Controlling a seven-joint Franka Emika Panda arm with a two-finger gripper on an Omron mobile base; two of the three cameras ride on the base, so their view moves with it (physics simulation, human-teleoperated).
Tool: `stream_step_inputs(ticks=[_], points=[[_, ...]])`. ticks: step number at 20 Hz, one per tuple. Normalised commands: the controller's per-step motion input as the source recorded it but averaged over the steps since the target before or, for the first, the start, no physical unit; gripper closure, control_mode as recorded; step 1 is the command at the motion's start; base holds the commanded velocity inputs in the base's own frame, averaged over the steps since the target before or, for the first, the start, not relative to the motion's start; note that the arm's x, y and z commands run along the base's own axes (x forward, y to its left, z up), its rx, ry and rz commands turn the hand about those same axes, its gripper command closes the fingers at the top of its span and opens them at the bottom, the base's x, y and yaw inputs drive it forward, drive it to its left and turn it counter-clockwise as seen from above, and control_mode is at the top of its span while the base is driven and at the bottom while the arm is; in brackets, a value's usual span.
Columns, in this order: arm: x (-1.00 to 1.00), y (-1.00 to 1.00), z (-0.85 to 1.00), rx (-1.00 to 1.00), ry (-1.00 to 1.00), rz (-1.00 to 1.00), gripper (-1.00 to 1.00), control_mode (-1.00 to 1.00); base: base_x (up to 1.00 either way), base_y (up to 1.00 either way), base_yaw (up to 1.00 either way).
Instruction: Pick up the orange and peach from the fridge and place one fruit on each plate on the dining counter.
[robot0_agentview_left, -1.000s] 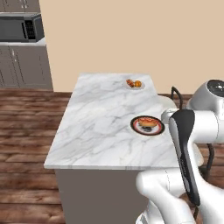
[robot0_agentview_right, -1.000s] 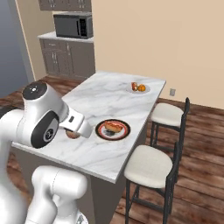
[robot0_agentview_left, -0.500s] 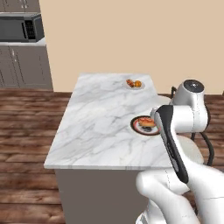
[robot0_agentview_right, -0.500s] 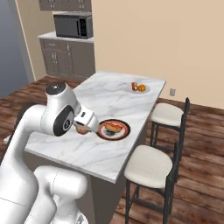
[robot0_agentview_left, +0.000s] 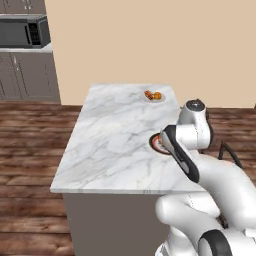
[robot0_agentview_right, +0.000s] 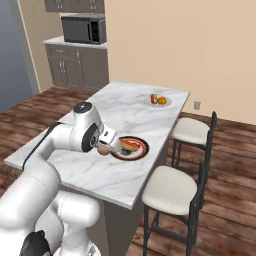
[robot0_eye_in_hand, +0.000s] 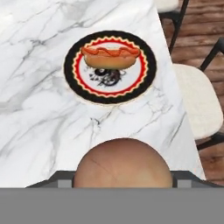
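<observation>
- The dull reddish-tan round peach (robot0_eye_in_hand: 122, 162) sits pinched between the robot's two dark fingers (robot0_eye_in_hand: 122, 181), low in the hand view; in the right base view the same fruit (robot0_agentview_right: 103, 149) shows as a small pinkish ball just under the white wrist.
- The fingers hold the peach above the large white grey-veined marble surface of the dining island (robot0_agentview_left: 115, 135) – near the dark-rimmed plate, on its robot-facing side, not over it.
- That small round plate with a black rim, red-orange ring and pale centre (robot0_eye_in_hand: 110, 66) lies near the surface's edge by the stools; in the left base view it (robot0_agentview_left: 156, 143) is half hidden behind the arm.
- On that plate lies a hot dog in a tan bun with a red strip on top (robot0_eye_in_hand: 110, 57), and beside it a dark scribbled pattern on the pale centre.
- The second plate, plain white and small (robot0_agentview_right: 159, 102), stands well apart at the far end of the surface; on it rests the bright orange round fruit (robot0_agentview_right: 162, 100), touching a smaller reddish item I cannot identify. The left base view shows the same plate (robot0_agentview_left: 152, 96) near the far right corner.
- Two dark-framed stools with cream round seats (robot0_agentview_right: 171, 189) stand along the surface's right side – one near, one farther.
- A dark grey microwave (robot0_agentview_right: 83, 29) sits on grey cabinets against the back wall, over a brown wood-plank floor (robot0_agentview_left: 30, 150).
</observation>
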Motion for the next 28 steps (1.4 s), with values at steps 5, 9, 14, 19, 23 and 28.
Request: stream_step_inputs(ticks=[5,9,14,19,23,28], points=[[0.85,-0.28,-0.41,0.02,0.12,0.0,1.0,-1.0,0.0,0.0,0.0],[0.66,-0.45,-0.48,0.09,0.05,0.0,1.0,-1.0,0.0,0.0,0.0],[0.46,-0.13,-0.45,0.04,0.01,0.0,1.0,-1.0,0.0,0.0,0.0],[0.35,0.0,-0.47,0.0,0.01,0.0,1.0,-1.0,0.0,0.0,0.0],[0.31,0.0,-0.41,0.0,0.02,0.0,1.0,-1.0,0.0,0.0,0.0],[0.27,0.0,-0.34,0.0,0.0,0.0,1.0,-1.0,0.0,0.0,0.0]])
